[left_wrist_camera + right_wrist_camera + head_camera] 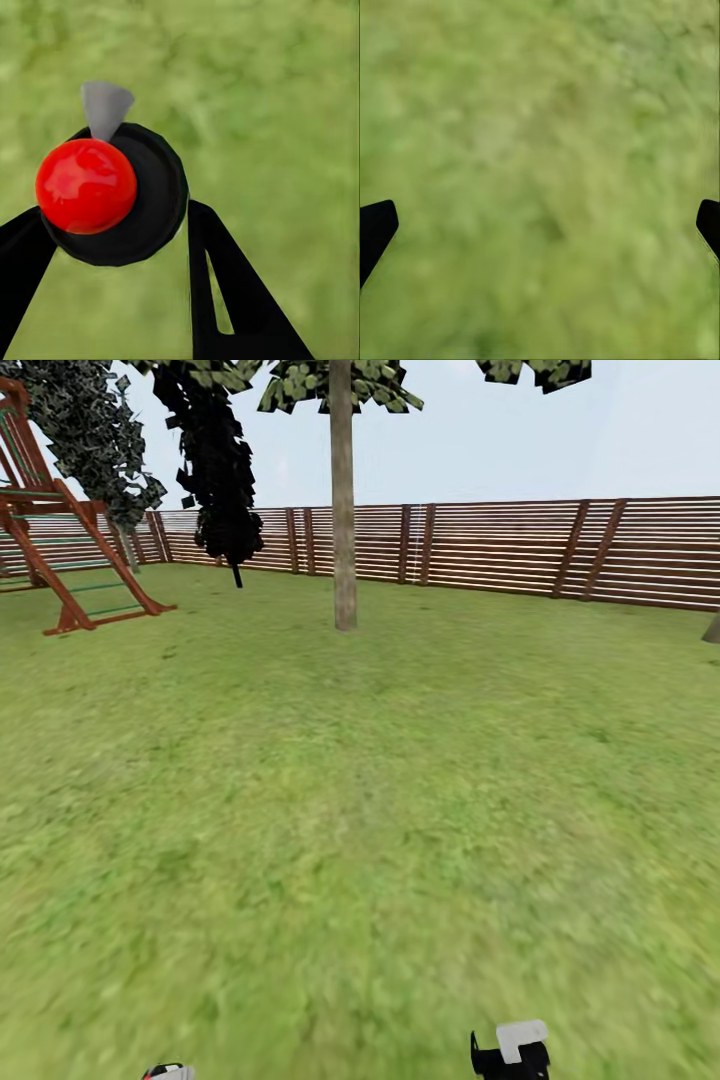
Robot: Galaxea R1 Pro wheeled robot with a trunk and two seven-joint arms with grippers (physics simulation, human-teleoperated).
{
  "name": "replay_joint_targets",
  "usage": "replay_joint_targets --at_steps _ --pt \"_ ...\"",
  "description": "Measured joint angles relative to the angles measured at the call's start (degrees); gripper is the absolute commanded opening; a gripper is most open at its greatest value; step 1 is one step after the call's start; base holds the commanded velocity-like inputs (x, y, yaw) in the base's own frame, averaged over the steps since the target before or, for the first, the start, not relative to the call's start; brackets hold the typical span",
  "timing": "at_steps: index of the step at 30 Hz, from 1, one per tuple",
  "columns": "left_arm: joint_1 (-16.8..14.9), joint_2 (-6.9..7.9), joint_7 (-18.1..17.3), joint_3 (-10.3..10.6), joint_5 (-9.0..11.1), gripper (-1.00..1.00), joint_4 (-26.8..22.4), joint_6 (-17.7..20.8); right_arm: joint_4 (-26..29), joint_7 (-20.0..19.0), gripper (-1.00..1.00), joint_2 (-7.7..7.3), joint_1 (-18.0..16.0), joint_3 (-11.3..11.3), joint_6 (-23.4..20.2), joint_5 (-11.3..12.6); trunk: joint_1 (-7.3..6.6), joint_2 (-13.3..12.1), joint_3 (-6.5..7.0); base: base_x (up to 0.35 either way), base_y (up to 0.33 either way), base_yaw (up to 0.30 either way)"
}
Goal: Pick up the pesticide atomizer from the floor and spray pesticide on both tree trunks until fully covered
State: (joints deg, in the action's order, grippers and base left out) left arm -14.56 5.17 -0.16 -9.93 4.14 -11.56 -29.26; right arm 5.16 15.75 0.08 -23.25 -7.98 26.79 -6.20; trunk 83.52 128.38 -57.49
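- Head view first: wide green lawn of the garden, stretching far ahead of both tools and ringed by a reddish-brown slatted fence.
- Next in size, a tall tree with a straight, bare grey-tan trunk, standing well ahead of the tools on the grass, well short of the fence; no sign of spray on the bark at this range, though too far off to judge finely.
- Off to the left tool's side and well ahead, a dark narrow cypress-like tree and a red wooden play frame; neither part of the job.
- At the far edge on the right tool's side, a sliver of another trunk base; whether the second task tree, cannot tell.
- Grass floor directly beneath the right tool, fingers spread wide with nothing between them.
- Left tool clamped around the pesticide atomizer: black round body seated between the two dark fingers, red dome on top, grey nozzle pointing away from the tool over the lawn.
- Progress, judged from the above: pick-up done, atomizer off the floor and in the left tool; approach to the first trunk unfinished, much lawn left to cross; spraying of both trunks seemingly all to do.
- Next need, as a judgement: closing the gap to the near trunk, then aiming the nozzle at the bark.
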Motion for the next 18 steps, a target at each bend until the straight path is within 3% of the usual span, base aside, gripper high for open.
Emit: replay_joint_targets --at_steps 18 --pt "0.00 0.07 -0.12 -0.22 0.01 -1.00 0.00 -0.02 0.00 0.00 1.00 0.00 0.00 0.00 0.00 -0.05 0.00 0.00 0.00 0.339 0.000 0.000"
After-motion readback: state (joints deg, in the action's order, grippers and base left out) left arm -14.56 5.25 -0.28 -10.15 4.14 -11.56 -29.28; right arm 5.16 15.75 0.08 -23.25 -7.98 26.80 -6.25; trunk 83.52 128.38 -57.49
